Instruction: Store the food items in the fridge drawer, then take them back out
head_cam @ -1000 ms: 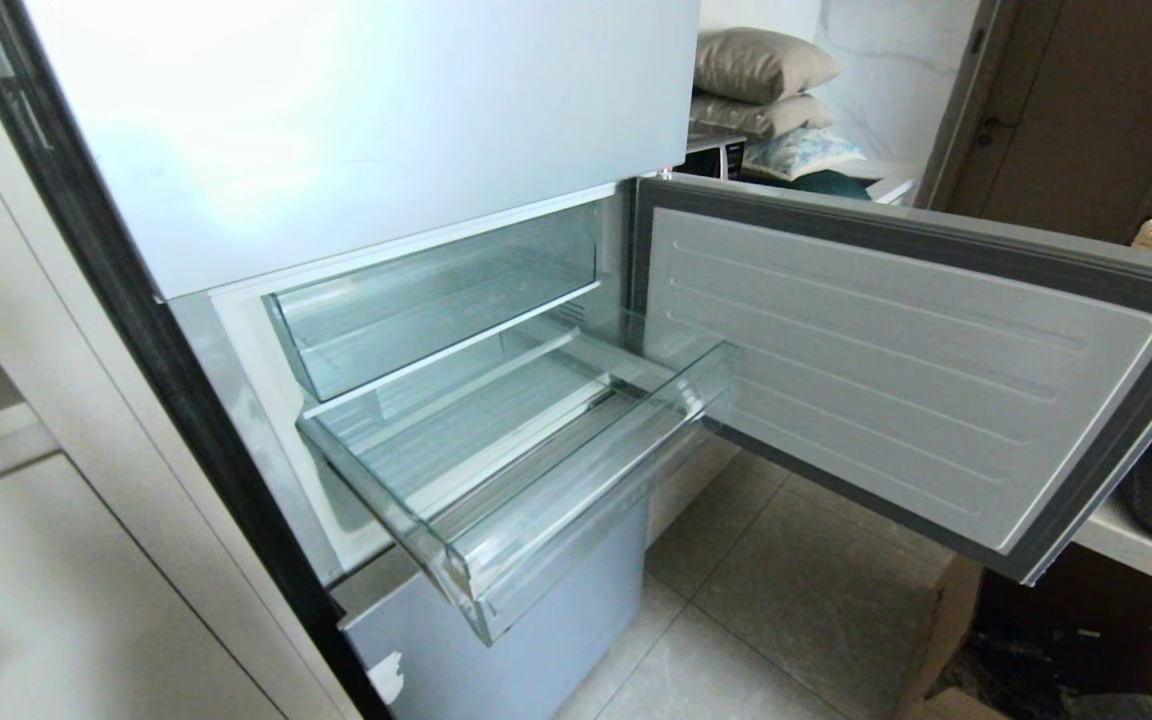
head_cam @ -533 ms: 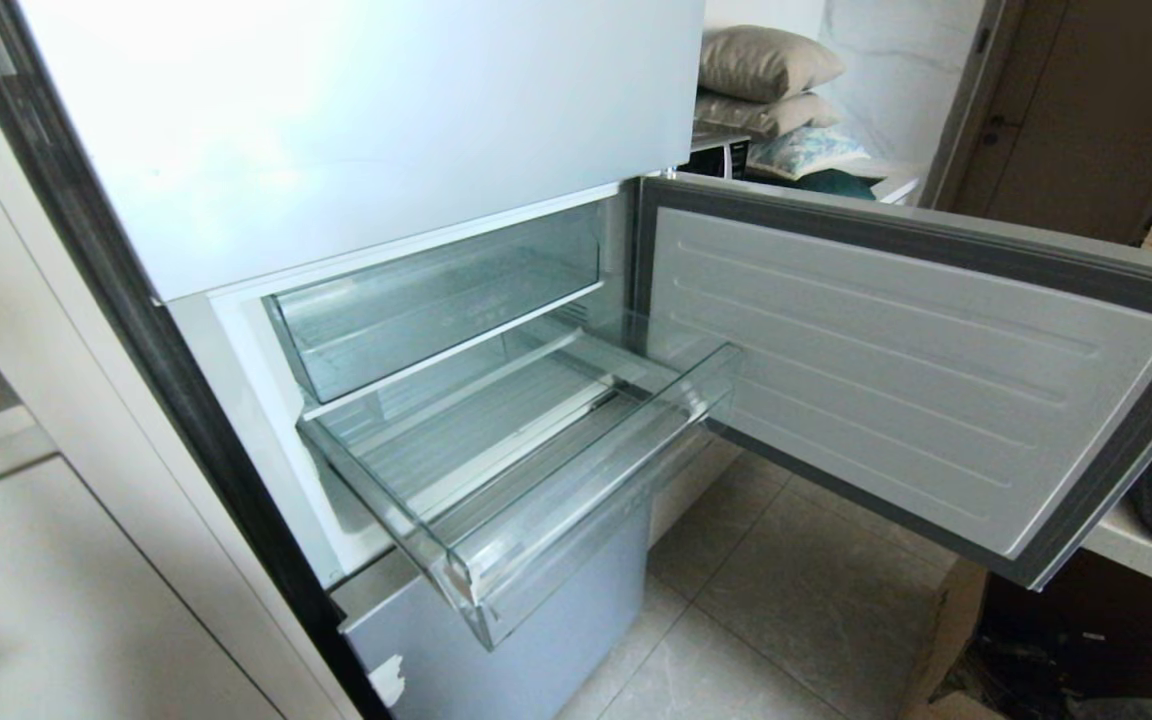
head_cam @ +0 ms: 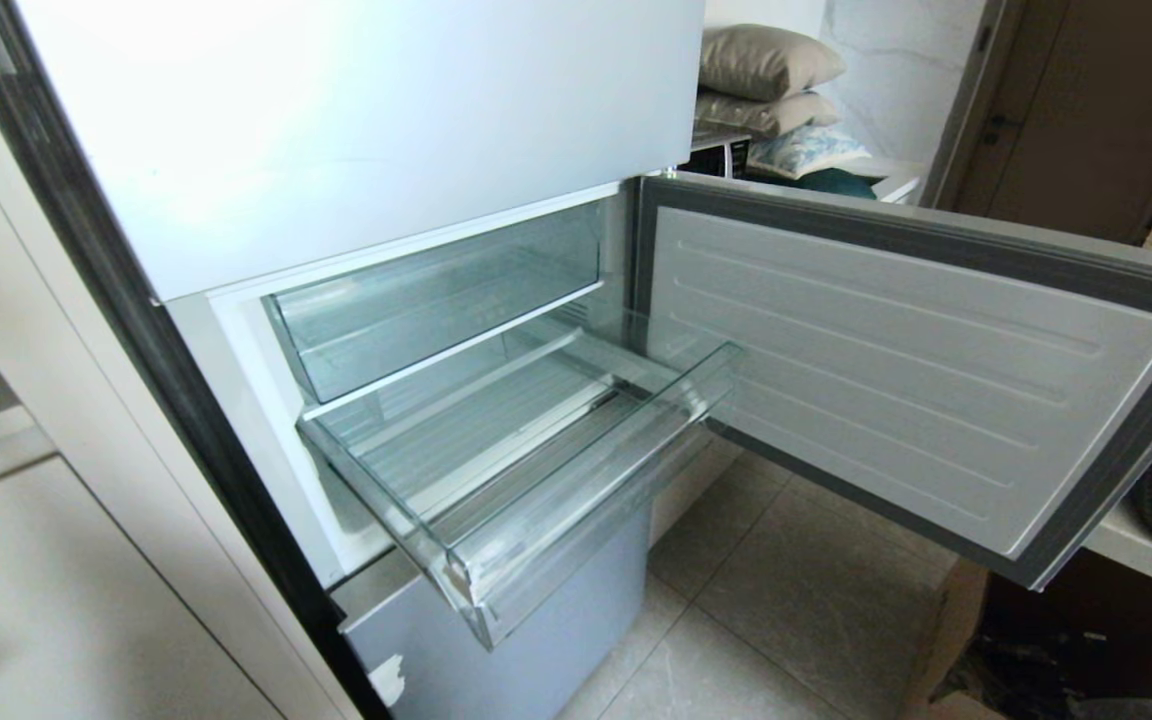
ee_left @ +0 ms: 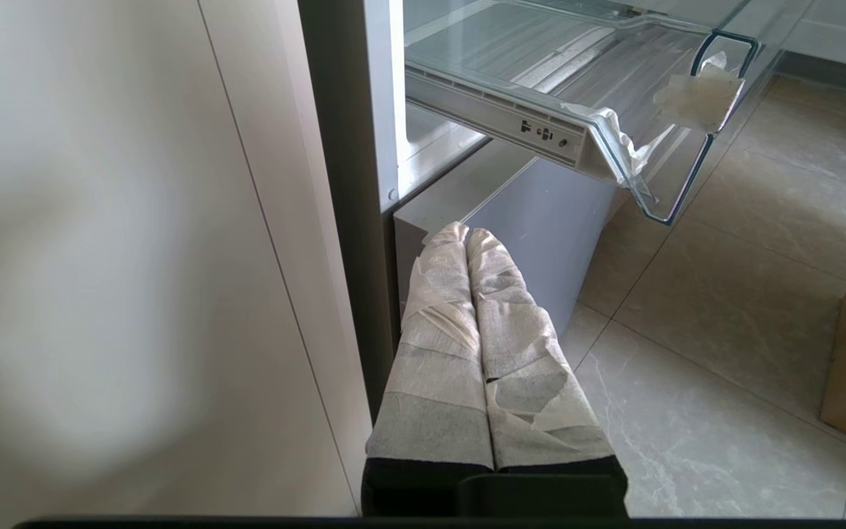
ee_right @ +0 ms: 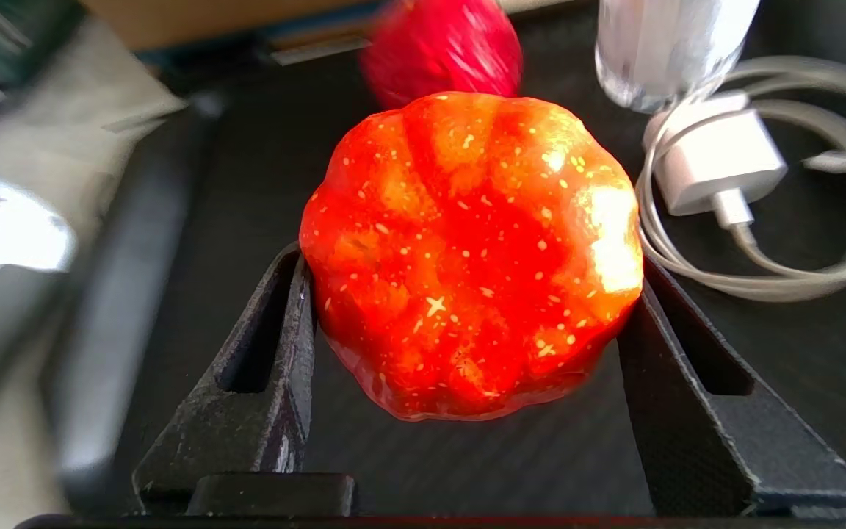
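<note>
- In the head view, I see the fridge drawer pulled out and bare; neither arm shows.
- From the left wrist, my left gripper hangs clenched below the drawer's corner.
- At the right wrist, my right gripper clasps the orange-red fruit over a black mat; the deeper red fruit lies just beyond.

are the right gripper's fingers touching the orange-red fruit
Touching. The right wrist view shows both black fingers pressed against opposite sides of the orange-red fruit, no gap.
</note>
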`<state>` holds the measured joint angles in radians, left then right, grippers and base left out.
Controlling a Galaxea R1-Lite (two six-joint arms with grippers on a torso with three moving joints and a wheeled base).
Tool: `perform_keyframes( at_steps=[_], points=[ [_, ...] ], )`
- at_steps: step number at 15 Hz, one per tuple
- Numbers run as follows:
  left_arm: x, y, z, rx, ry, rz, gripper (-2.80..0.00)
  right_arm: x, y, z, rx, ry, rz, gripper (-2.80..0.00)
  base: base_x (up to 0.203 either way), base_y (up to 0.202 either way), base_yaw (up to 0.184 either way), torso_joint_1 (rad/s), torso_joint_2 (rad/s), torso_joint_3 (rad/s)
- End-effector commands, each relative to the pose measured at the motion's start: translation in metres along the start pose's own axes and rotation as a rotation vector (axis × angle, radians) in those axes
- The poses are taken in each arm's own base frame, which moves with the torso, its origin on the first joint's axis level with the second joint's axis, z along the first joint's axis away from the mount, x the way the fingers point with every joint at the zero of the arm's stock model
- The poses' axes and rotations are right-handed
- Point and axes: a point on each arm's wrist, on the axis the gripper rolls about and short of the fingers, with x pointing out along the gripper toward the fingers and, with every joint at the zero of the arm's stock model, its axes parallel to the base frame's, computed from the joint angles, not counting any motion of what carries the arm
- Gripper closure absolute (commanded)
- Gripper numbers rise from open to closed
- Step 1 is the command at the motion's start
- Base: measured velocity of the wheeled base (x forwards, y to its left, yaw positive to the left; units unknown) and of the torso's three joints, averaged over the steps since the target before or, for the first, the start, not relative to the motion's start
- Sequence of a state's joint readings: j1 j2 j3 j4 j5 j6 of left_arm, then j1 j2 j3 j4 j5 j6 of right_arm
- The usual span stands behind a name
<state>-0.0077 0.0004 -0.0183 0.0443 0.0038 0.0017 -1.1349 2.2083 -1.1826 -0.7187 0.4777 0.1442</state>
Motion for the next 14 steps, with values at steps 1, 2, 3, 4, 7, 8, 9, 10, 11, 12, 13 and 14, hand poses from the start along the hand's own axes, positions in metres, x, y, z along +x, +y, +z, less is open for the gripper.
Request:
perform_keyframes(
  at_steps=[1,2,3,4,7,8,9,10,11,12,13,14],
  points=[
    [0.0,0.0,0.0,0.0,0.0,0.001,0.0,0.029,-0.017,-0.028,0.031,0.063,0.001,-2.8,0.0,0.0,0.0,0.0,0.0,0.0],
    [0.0,0.0,0.0,0.0,0.0,0.001,0.0,0.034,-0.015,-0.029,0.04,0.08,0.008,-2.8,0.0,0.0,0.0,0.0,0.0,0.0],
    [0.0,0.0,0.0,0.0,0.0,0.001,0.0,0.036,-0.013,-0.029,0.043,0.085,0.012,-2.8,0.0,0.0,0.0,0.0,0.0,0.0],
    [0.0,0.0,0.0,0.0,0.0,0.001,0.0,0.037,-0.01,-0.028,0.042,0.086,0.016,-2.8,0.0,0.0,0.0,0.0,0.0,0.0],
    [0.0,0.0,0.0,0.0,0.0,0.001,0.0,0.027,-0.001,-0.013,0.041,0.077,0.02,-2.8,0.0,0.0,0.0,0.0,0.0,0.0],
    [0.0,0.0,0.0,0.0,0.0,0.001,0.0,0.019,0.004,-0.001,0.046,0.067,0.018,-2.8,0.0,0.0,0.0,0.0,0.0,0.0],
    [0.0,0.0,0.0,0.0,0.0,0.001,0.0,0.007,0.01,0.012,0.05,0.051,0.016,-2.8,0.0,0.0,0.0,0.0,0.0,0.0],
    [0.0,0.0,0.0,0.0,0.0,0.001,0.0,-0.009,0.016,0.027,0.048,0.022,0.012,-2.8,0.0,0.0,0.0,0.0,0.0,0.0],
    [0.0,0.0,0.0,0.0,0.0,0.0,0.0,-0.031,0.025,0.047,0.036,-0.025,0.009,-2.8,0.0,0.0,0.0,0.0,0.0,0.0],
    [0.0,0.0,0.0,0.0,0.0,0.001,0.0,-0.053,0.033,0.064,0.023,-0.068,0.005,-2.8,0.0,0.0,0.0,0.0,0.0,0.0],
    [0.0,0.0,0.0,0.0,0.0,0.001,0.0,-0.074,0.044,0.077,0.008,-0.109,0.005,-2.8,0.0,0.0,0.0,0.0,0.0,0.0],
    [0.0,0.0,0.0,0.0,0.0,0.001,0.0,-0.1,0.058,0.091,-0.012,-0.158,0.01,0.0,0.0,0.0,0.0,0.0,0.0,0.0]
  ],
)
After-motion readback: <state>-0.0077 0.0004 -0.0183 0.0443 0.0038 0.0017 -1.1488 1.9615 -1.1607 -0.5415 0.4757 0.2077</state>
